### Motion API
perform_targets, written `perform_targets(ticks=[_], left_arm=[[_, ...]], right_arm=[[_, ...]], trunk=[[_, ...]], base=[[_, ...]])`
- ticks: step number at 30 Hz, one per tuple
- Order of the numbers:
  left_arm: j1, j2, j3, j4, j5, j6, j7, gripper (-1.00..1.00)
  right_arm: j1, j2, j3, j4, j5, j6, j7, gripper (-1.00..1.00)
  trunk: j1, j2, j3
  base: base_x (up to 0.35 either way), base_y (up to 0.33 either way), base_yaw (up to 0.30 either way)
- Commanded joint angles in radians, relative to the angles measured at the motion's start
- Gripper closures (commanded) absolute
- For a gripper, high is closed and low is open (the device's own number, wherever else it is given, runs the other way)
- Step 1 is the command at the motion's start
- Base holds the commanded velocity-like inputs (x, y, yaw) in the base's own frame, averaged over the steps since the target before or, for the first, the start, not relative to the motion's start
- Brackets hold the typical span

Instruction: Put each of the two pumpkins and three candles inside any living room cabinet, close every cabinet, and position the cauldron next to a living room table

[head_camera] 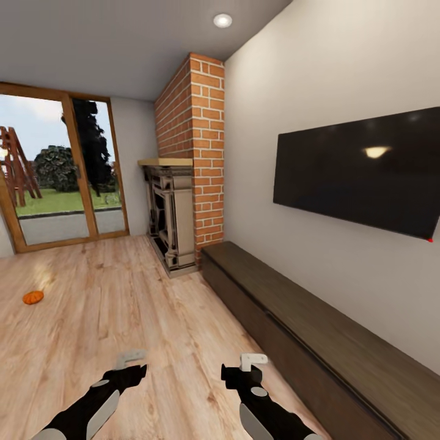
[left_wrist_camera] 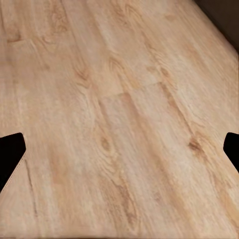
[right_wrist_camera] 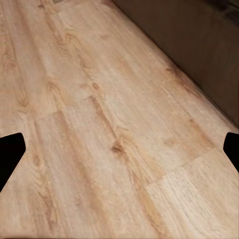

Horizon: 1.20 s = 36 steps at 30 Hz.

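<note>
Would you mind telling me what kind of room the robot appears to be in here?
Most likely a living room: a wall-mounted television hangs above a long low dark cabinet, beside a brick fireplace, with glass patio doors facing a garden.

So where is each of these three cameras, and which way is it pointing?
Head view: on the robot's head, looking forward and down the room at the pumpkin, cabinet, fireplace and TV; the left gripper and right gripper show low.
Left wrist view: on the left arm, facing the floor; dark fingertips at both edges.
Right wrist view: on the right arm, facing floor beside the cabinet; fingertips likewise.
Shared: all three show the wood floor and cabinet.
</note>
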Motion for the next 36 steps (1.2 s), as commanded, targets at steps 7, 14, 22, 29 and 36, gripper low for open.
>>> perform_targets(ticks=[7,14,22,29,36], left_arm=[[-0.001,0.002,-0.008,-0.001,0.009,0.004,0.009,-1.0],[-0.001,0.006,-0.008,0.001,0.019,0.004,0.007,-1.0],[-0.001,0.01,-0.011,0.003,0.115,0.006,-0.002,-1.0],[-0.001,0.01,-0.012,0.002,0.137,0.027,-0.021,-1.0],[-0.001,0.011,-0.011,0.002,0.139,0.034,-0.023,-1.0]], right_arm=[[-0.001,-0.001,0.008,0.0,-0.01,-0.002,-0.008,-1.0],[-0.001,0.0,0.009,0.0,-0.01,-0.002,-0.008,-1.0],[-0.001,0.0,0.01,0.0,-0.01,-0.002,-0.008,-1.0],[-0.001,0.001,0.01,0.0,-0.01,-0.002,-0.008,-1.0],[-0.001,0.001,0.011,-0.001,-0.01,-0.002,-0.008,-1.0]], trunk=[[-0.027,0.049,0.021],[-0.054,0.098,0.043],[-0.085,0.154,0.068],[-0.111,0.203,0.09],[-0.138,0.252,0.112]], base=[[0.0,0.0,0.277],[0.0,0.0,0.277],[0.0,0.0,0.277],[0.0,0.0,0.277],[0.0,0.0,0.277]])
